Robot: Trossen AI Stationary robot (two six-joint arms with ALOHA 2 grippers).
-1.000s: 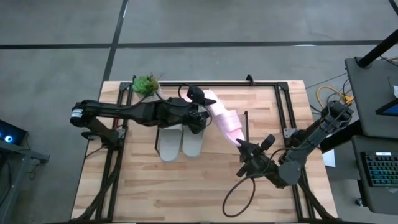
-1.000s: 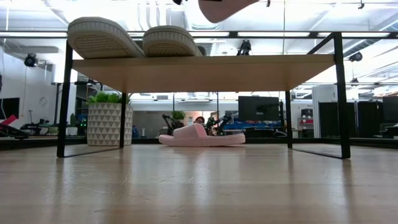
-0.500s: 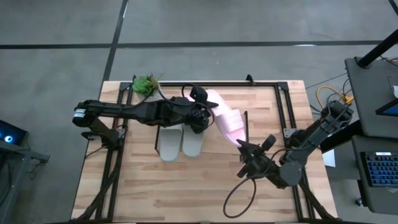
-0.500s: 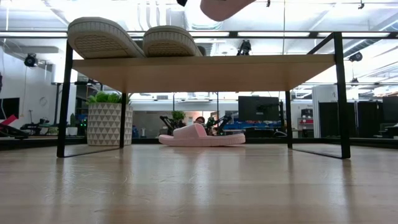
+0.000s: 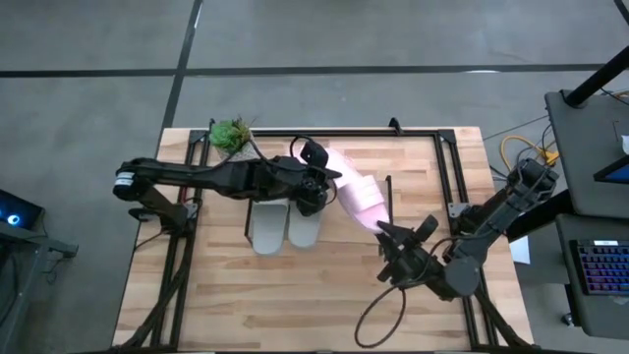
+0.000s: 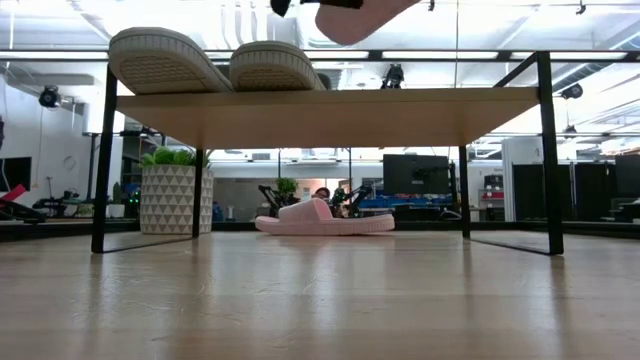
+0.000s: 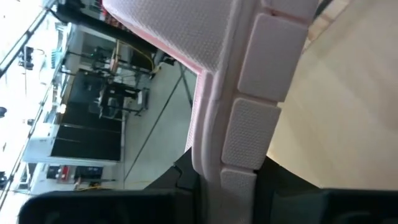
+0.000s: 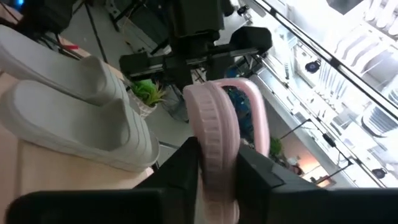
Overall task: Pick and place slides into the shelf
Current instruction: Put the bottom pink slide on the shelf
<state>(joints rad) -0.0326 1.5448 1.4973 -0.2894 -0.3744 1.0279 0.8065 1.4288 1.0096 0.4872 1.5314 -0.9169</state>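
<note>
A pale pink slide (image 5: 356, 193) hangs on edge in the air above the shelf (image 6: 330, 105), between my two grippers. My left gripper (image 5: 316, 182) is shut on its far-left end, and my right gripper (image 5: 395, 236) is at its near-right end with the slide filling the gap between the fingers. Two grey slides (image 5: 285, 224) lie side by side on top of the shelf. A second pink slide (image 6: 325, 218) rests sole-down on the table behind the shelf. My left gripper pinches the pink slide's end (image 7: 239, 155) between its two fingers, one on the ribbed sole side and one on the other face. The fingers come nearly level from the table's left. The slide is clear of the shelf. My right gripper has the slide's other end (image 8: 214, 146) between its two fingers, which lie against the sole and the upper face. They come level from the table's near right. The slide stands on edge, its strap (image 8: 255, 112) arching to one side.
A potted plant (image 5: 231, 131) stands at the table's far left corner. The shelf's black rods (image 5: 388, 202) rise just right of the held slide. A black cable loop (image 5: 378, 315) lies near the front edge. The top board to the right of the grey slides is bare.
My left gripper's fingers have drawn in on the pink slide's far-left end and taken hold of it. The slide has stayed in the air above the shelf, tipping only slightly. Both arms have kept their places.
</note>
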